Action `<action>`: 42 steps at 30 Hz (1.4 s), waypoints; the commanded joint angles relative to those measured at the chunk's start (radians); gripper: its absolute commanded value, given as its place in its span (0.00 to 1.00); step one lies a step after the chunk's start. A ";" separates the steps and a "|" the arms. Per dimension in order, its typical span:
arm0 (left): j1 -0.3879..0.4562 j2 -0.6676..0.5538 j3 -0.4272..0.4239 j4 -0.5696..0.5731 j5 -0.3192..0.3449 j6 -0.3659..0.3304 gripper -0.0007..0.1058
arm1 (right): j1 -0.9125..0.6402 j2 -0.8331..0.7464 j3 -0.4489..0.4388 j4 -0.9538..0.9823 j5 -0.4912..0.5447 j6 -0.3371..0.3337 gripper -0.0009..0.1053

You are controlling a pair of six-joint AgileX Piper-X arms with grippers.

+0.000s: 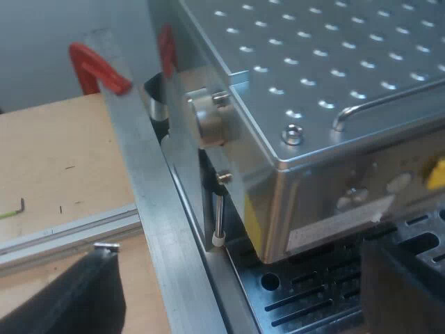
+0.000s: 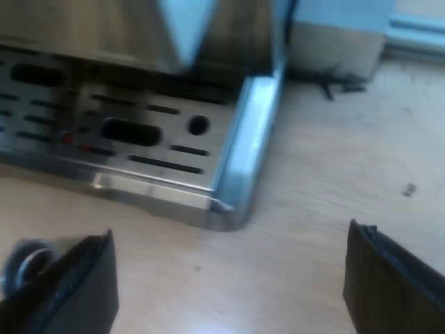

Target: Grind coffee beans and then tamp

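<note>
both spread wide: left hand (image 1: 243, 299) at drip tray (image 1: 313, 300), right hand (image 2: 229, 285) over table (image 2: 320, 174).

— On what are the things carried?
— A table (image 2: 313, 229) of pale wood is seen, its top bare close by the machine.
— What is stood directly on it?
— The espresso machine (image 2: 229, 167) is set on the wood, with the rounded corner of its slotted metal drip tray (image 2: 149, 149) at the table top.
— And apart from that?
— A small hex key (image 1: 17, 207) is laid flat, well apart from the machine. An aluminium rail (image 1: 62, 233) is laid across the wood near it, and a red clamp (image 1: 97, 66) is seen at the wood's edge. A pale box (image 2: 341, 45) is stood near the tray corner, with a small dark item (image 2: 337, 85) just beside it; what it is cannot be told.
</note>
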 commanded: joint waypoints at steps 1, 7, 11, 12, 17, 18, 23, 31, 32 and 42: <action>0.024 0.004 -0.003 0.002 0.025 -0.027 0.68 | -0.166 -0.007 -0.007 0.042 -0.114 -0.061 0.66; 0.023 0.004 -0.003 0.036 -0.005 -0.016 0.68 | -0.426 -0.014 -0.007 0.086 -0.179 -0.166 0.66; 0.023 -0.031 -0.003 0.045 -0.061 -0.014 0.68 | -0.453 -0.061 -0.007 0.077 -0.176 -0.204 0.66; 0.023 -0.037 -0.003 0.047 -0.070 -0.014 0.68 | -0.452 -0.071 -0.007 0.077 -0.174 -0.205 0.66; 0.023 -0.160 -0.003 0.052 -0.152 -0.014 0.68 | -0.438 -0.196 -0.007 0.087 -0.131 -0.231 0.66; 0.023 -0.176 -0.003 0.052 -0.152 -0.014 0.68 | -0.438 -0.213 -0.007 0.087 -0.131 -0.233 0.66; 0.023 -0.339 -0.003 0.077 -0.239 -0.014 0.68 | -0.438 -0.361 -0.007 0.106 -0.133 -0.222 0.66; 0.023 -0.551 -0.003 0.195 -0.326 -0.015 0.68 | -0.438 -0.551 -0.007 0.203 -0.133 -0.195 0.66; 0.023 -0.575 -0.003 0.210 -0.326 -0.016 0.68 | -0.438 -0.575 -0.007 0.227 -0.133 -0.195 0.66; 0.023 -0.777 -0.006 0.437 -0.326 -0.016 0.68 | -0.438 -0.734 -0.007 0.335 -0.133 -0.195 0.66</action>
